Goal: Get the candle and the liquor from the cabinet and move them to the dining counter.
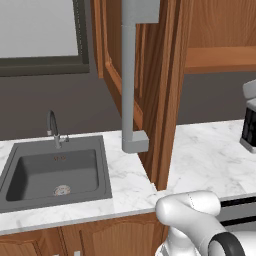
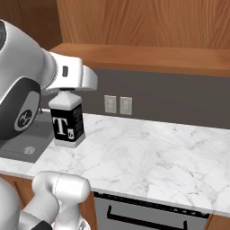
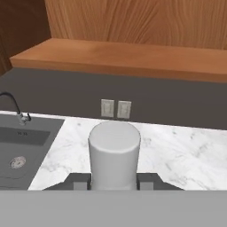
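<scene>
My gripper [image 3: 114, 181] is shut on the pale neck of the liquor [image 2: 66, 122], a square bottle with a black label and a white "T". The bottle hangs upright under my hand, in the air, well above the height of the marble worktop [image 2: 148, 152]. In the hand view its round pale cap [image 3: 114, 150] sits between the two dark fingertips [image 3: 148, 181]. The bottle also shows at the right edge of the left base view [image 1: 249, 125]. The cabinet [image 1: 165, 85] has an open door with a long grey bar handle [image 1: 128, 75]. The candle and the dining counter are out of view.
A grey sink [image 1: 15, 172] with a curved faucet [image 1: 52, 127] is set into the worktop on the left. Two wall outlets [image 2: 117, 104] sit on the dark backsplash. The open cabinet door juts out over the counter. An appliance front [image 2: 148, 215] lies below the counter edge.
</scene>
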